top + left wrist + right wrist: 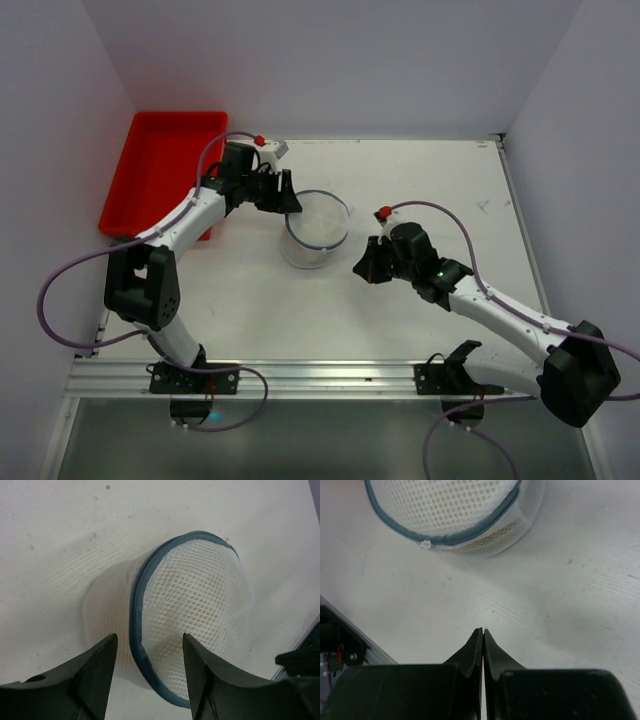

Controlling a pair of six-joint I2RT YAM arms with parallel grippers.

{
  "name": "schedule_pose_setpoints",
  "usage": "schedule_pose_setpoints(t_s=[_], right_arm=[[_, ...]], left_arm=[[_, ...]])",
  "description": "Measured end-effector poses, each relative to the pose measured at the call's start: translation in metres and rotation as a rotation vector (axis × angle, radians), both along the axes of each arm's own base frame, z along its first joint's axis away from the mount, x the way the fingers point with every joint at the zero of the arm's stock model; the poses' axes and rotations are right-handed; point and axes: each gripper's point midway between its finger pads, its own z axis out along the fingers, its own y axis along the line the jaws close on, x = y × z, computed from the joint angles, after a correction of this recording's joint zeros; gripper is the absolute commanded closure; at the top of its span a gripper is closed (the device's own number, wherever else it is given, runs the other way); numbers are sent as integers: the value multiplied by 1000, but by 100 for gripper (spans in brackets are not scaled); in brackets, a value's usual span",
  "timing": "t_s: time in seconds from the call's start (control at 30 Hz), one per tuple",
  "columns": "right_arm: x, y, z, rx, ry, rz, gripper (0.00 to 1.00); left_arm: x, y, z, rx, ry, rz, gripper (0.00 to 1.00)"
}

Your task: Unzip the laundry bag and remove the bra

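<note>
The laundry bag (318, 228) is a short drum of white mesh with a dark rim and zip, standing mid-table. It fills the left wrist view (195, 595) and shows at the top of the right wrist view (455, 505), where a small white zip pull (425, 544) hangs on the rim. My left gripper (287, 195) is open, its jaws astride the bag's near rim (148, 642), not closed on it. My right gripper (362, 268) is shut and empty, just right of the bag, above bare table (483, 630). The bra is hidden; I see only mesh.
A red rectangular plastic tray (160, 180) sits at the far left, behind the left arm. The table's metal front rail (300, 378) runs along the near edge. White walls close in the back and both sides.
</note>
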Motion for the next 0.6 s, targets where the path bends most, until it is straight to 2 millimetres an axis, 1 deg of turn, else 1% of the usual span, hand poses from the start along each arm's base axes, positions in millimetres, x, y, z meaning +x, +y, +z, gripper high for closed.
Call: schedule_pose_setpoints(t_s=[0.07, 0.1, 0.13, 0.17, 0.2, 0.27, 0.3, 0.33, 0.4, 0.43, 0.5, 0.53, 0.6], right_arm=[[-7, 19, -2, 10, 34, 57, 100], [-10, 30, 0, 19, 45, 87, 100], [-12, 42, 4, 30, 47, 113, 100], [-12, 51, 8, 41, 49, 131, 100], [-12, 63, 14, 60, 46, 153, 100], [-8, 77, 25, 97, 31, 161, 84], [-5, 79, 27, 108, 27, 155, 78], [-4, 80, 29, 116, 23, 149, 67], [-1, 80, 31, 126, 24, 130, 52], [1, 79, 31, 127, 22, 120, 42], [3, 79, 31, 132, 20, 106, 36], [4, 78, 31, 135, 16, 100, 31], [5, 76, 30, 139, 15, 87, 27]], left_arm=[[2, -1, -1, -4, 7, -6, 28], [0, -1, -1, -11, 21, -7, 11], [-2, -2, -1, -20, 24, -2, 2], [-5, -1, -2, -26, 37, 15, 0], [-9, 1, -4, -29, 56, 38, 0], [-19, 11, -7, -14, 84, 107, 0], [-24, 15, -7, -15, 94, 146, 0], [-29, 18, -4, -22, 95, 175, 0], [-43, 25, 3, -62, 101, 252, 0], [-50, 27, 7, -90, 99, 280, 0], [-63, 28, 11, -138, 104, 321, 0], [-69, 27, 12, -162, 111, 339, 0], [-76, 21, 13, -204, 123, 362, 0]])
